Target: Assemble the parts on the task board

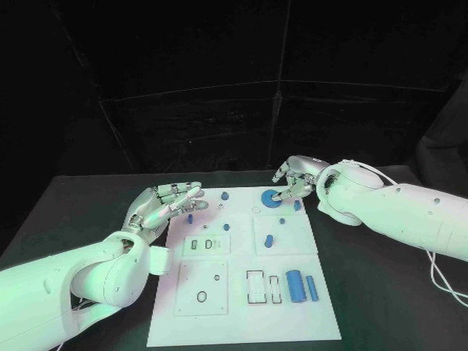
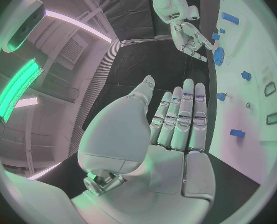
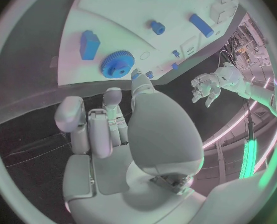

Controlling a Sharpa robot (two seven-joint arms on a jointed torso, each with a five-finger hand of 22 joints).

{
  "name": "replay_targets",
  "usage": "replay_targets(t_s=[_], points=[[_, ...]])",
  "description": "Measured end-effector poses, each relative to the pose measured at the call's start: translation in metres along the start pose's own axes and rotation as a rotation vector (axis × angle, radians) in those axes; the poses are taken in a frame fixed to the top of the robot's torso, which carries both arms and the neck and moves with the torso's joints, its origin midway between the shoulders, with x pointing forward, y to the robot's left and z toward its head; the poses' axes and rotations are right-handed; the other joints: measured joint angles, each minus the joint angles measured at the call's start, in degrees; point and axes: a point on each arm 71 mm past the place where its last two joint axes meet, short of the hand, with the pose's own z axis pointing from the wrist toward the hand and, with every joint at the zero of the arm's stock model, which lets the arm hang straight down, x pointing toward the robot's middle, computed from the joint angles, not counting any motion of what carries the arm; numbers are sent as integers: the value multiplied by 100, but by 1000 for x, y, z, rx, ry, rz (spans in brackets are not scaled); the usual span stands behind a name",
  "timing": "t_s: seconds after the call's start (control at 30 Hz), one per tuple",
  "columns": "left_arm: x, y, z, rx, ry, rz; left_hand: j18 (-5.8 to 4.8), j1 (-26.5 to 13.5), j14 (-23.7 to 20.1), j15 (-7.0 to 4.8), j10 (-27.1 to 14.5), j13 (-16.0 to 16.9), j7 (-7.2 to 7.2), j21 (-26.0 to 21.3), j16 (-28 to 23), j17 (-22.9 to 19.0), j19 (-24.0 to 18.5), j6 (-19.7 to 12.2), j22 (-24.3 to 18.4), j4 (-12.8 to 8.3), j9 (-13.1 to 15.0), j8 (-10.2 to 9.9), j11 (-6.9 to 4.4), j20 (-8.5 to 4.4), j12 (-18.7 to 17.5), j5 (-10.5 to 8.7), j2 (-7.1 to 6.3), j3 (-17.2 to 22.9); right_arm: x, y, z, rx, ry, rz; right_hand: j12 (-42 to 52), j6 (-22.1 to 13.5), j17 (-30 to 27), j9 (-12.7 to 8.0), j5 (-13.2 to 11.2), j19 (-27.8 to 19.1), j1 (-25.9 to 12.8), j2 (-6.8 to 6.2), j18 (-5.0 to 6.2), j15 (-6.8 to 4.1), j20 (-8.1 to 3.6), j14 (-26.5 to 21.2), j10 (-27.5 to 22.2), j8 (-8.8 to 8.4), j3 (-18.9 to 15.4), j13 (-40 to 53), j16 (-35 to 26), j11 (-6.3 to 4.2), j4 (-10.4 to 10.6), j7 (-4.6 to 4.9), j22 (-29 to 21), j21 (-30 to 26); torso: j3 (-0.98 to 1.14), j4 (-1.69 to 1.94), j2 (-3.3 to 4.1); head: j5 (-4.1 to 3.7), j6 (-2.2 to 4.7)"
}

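The white task board (image 1: 245,314) lies in the middle of the table. A blue gear (image 1: 270,196) (image 3: 118,64) (image 2: 218,56) sits near its far edge. My right hand (image 1: 297,176) (image 3: 113,134) hovers just to the right of the gear, fingers bent downward, thumb reaching toward it, holding nothing. My left hand (image 1: 167,204) (image 2: 175,129) floats over the board's far left corner with fingers stretched out and nothing in it. A blue cylinder (image 1: 294,284) and a blue bar (image 1: 311,288) lie at the board's near right. A blue block (image 3: 88,44) rests beside the gear.
Small blue pegs (image 1: 224,196) (image 1: 269,239) stand on the board's far half. Rectangular slots (image 1: 255,287) and a ring-shaped recess (image 1: 202,296) mark the near half. Black table (image 1: 382,307) lies bare on both sides of the board.
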Motion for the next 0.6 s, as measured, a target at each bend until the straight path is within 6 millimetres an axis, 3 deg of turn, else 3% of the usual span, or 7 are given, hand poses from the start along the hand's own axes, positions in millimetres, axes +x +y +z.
replay_targets(t_s=[0.13,0.6], points=[[0,0,0,0,1,-1,0,0,0,0,0,0,0,0,0,0,0,0,0,0,0,0,0,0,0,0,0,0,2,1,3,7,20,-12,185,0,120,0,43,-21,78,14,0,0,21,0,25,6,7,221,77,24,60,0,7,0,-10,10,-1,-21,-22],[0,1,1,-1,2,-1,0,0,0,0,0,0,0,0,0,-1,20,0,-8,0,0,0,0,20,0,0,0,0,7,5,9,12,58,-48,987,0,139,7,257,-21,249,128,1,0,20,0,279,106,17,1125,272,31,122,0,31,40,-10,19,-3,-29,-46]])
